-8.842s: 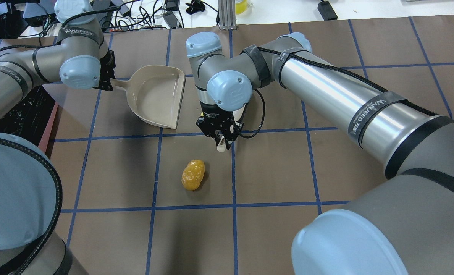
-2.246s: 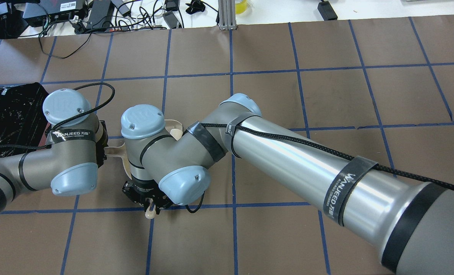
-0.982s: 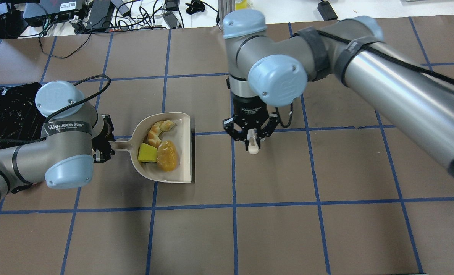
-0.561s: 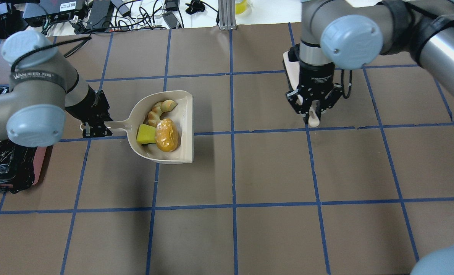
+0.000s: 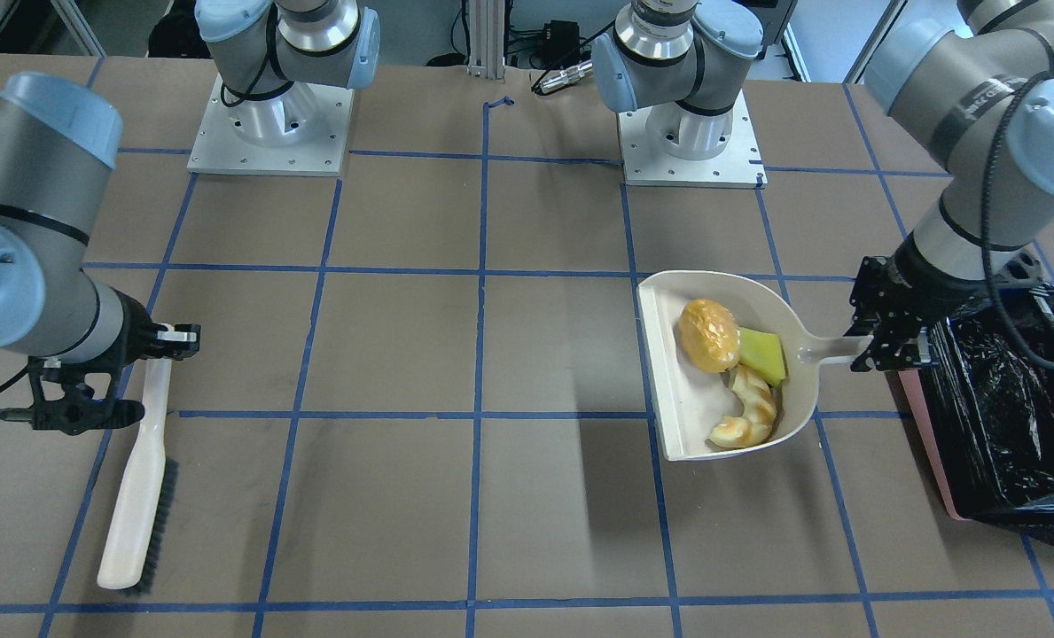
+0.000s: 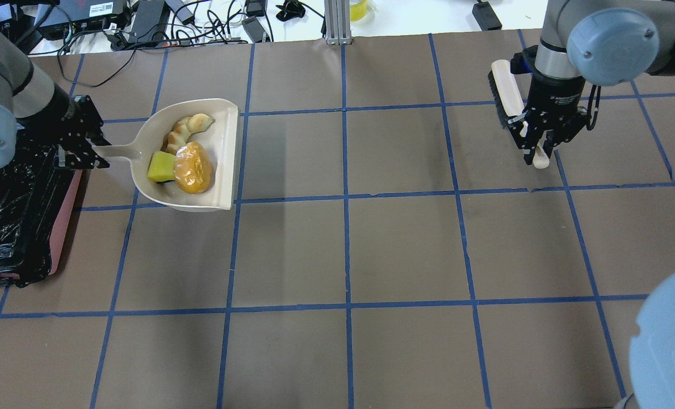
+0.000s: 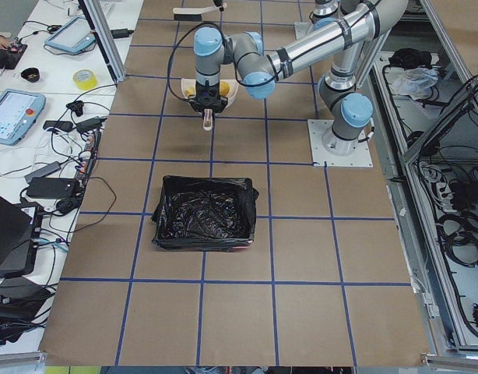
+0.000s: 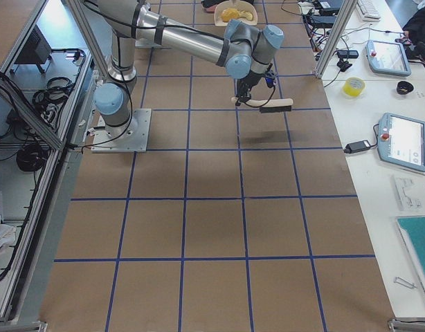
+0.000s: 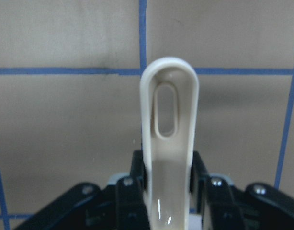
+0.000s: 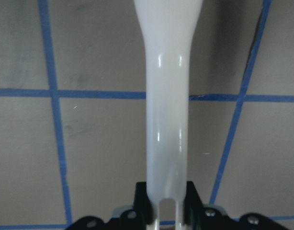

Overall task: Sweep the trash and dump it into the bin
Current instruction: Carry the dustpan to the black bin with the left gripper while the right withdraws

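My left gripper is shut on the handle of a beige dustpan, held level well above the table. In the pan lie the trash pieces: a golden-brown lump, a yellow-green wedge and a tan croissant. The pink bin with its black bag stands just left of that gripper; in the front-facing view the bin is at the right, beside the gripper. My right gripper is shut on a white brush by its handle, far right.
Brown paper with a blue tape grid covers the table. Cables and power supplies lie past the far edge. Both arm bases stand on the robot's side of the table.
My left arm has carried the loaded dustpan left and farther back, toward the bin. My right arm has carried the brush farther right. Before that, the lump was swept into the pan.
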You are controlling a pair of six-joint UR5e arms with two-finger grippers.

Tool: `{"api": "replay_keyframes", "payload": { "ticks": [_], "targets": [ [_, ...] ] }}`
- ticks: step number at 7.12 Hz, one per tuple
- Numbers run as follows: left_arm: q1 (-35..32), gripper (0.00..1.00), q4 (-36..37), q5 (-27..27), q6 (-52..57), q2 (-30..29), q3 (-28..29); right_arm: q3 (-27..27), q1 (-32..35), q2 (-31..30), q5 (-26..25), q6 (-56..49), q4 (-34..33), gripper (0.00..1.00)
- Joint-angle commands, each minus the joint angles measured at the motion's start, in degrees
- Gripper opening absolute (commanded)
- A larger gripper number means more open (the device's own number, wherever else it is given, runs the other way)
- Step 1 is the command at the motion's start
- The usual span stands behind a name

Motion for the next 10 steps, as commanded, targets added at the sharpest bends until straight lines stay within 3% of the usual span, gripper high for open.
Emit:
{"api": "replay_keyframes", "payload": {
  "ticks": [1,5,8,10],
  "targets": [
    [6.9,0.0,-0.2,0.0,8.7,-1.9,4.1,-1.1,-6.0,4.8,-1.6,-5.7,-5.9,0.0],
    [19.3,0.0,-4.5,-0.1,24.1,-4.2,13.1,1.8,-8.0,6.4,-1.5,-5.7,-5.9,0.0],
    [24.5,0.0,-3.8,-0.1,34.9,-8.8,19.0,3.2,-8.0,2.5,-1.5,-4.3,-1.1,0.0],
    [27.1,0.0,1.3,-0.2,42.6,-11.5,19.9,6.0,-8.1,2.2,-1.6,-4.5,-5.3,0.0]
  ]
}}
